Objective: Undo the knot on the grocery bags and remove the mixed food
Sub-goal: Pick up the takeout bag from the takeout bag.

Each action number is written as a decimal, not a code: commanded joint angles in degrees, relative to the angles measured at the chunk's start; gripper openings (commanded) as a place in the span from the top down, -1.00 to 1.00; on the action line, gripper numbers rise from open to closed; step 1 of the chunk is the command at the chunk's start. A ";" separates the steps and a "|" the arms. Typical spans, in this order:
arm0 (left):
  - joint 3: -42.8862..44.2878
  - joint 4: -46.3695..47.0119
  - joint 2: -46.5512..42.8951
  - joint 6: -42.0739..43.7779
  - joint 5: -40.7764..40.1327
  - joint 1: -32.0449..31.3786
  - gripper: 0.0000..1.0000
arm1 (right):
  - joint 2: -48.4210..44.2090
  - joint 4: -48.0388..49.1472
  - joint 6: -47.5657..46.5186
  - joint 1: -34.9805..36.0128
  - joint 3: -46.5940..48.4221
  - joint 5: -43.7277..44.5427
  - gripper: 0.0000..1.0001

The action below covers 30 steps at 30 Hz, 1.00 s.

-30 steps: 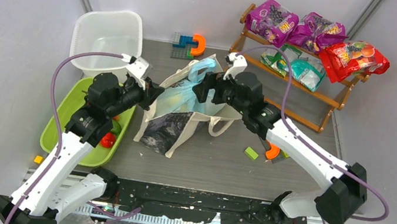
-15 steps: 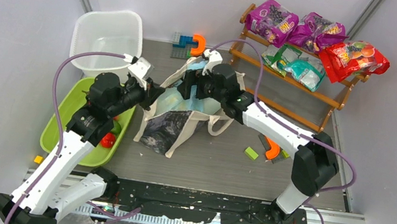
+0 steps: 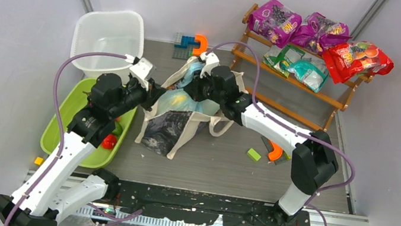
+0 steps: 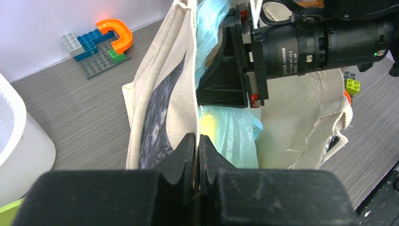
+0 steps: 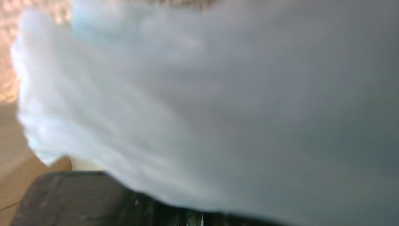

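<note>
White tub (image 3: pixel 82 32) near green tray (image 3: pixel 58 123); wooden rack (image 3: pixel 332 98) right.

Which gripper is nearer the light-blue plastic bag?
Right. The right gripper presses into the light-blue plastic bag inside the canvas tote; the left gripper pinches the tote's rim beside it.

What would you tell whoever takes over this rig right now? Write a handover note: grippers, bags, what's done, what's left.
Left gripper: shut on the canvas tote's rim.
Right gripper: pressed into the light-blue bag; now shut.
The bag sits inside the tote; something yellow shows through it.
Done: tote rim gripped.
Left: knot hidden, so check it, then take the food out.
</note>
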 commanded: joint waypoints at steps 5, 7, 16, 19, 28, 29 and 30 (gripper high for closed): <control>0.67 0.66 0.19 -0.90 -3.66 -0.78 1.00 | -12.08 5.51 -3.17 0.83 -3.94 -0.04 0.89; 1.14 -0.23 0.62 -1.35 -6.51 -0.77 1.00 | -14.71 5.37 -4.13 0.86 -4.20 0.11 0.89; 3.23 -4.82 3.21 -3.20 -16.88 -0.77 1.00 | -26.04 4.78 -7.60 0.79 -5.46 3.10 0.90; 4.12 -6.67 4.45 -3.70 -20.25 -0.68 1.00 | -29.63 4.49 -9.59 0.82 -5.14 4.40 0.90; 5.01 -8.47 5.78 -3.98 -24.47 0.64 1.00 | -34.17 -2.14 -16.66 0.82 2.08 13.02 0.89; 5.15 -8.53 5.91 -4.00 -24.58 0.83 1.00 | -34.31 -3.45 -17.99 0.82 3.45 14.65 0.90; 5.26 -8.73 6.04 -4.00 -24.84 1.08 1.00 | -34.63 -4.50 -18.64 0.77 4.17 15.52 0.90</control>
